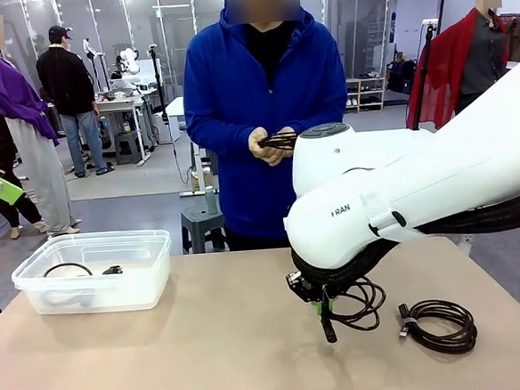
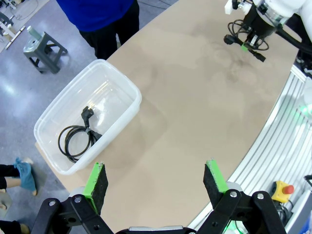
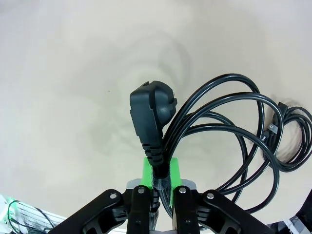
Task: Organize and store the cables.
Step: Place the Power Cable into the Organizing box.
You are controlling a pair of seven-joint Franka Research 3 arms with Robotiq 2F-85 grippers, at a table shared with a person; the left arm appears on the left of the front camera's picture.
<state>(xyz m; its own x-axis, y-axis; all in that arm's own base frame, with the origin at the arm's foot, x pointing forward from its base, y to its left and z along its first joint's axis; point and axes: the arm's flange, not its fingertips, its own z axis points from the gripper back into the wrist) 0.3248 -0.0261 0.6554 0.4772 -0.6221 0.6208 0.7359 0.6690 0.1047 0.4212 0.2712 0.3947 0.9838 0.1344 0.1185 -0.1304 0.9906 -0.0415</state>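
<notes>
My right gripper (image 1: 325, 318) hangs just above the middle of the table, shut on a coiled black cable (image 1: 361, 302) close behind its plug. In the right wrist view the plug (image 3: 151, 109) sticks up past the green pads (image 3: 168, 168) of the right gripper (image 3: 160, 170), and the loops (image 3: 222, 129) hang to the right. A second coil (image 1: 440, 325) lies on the table to the right (image 3: 290, 141). The person's hands hold a third coil (image 1: 279, 142) at chest height. My left gripper (image 2: 155, 180) is open, high over the table's near edge with nothing between its fingers.
A clear plastic bin (image 1: 97, 291) stands at the table's left with one coiled cable (image 1: 67, 269) inside; from above, the bin (image 2: 131, 92) and that cable (image 2: 78, 139) lie ahead and left of the left gripper. A grey stool (image 1: 201, 224) stands beside the person.
</notes>
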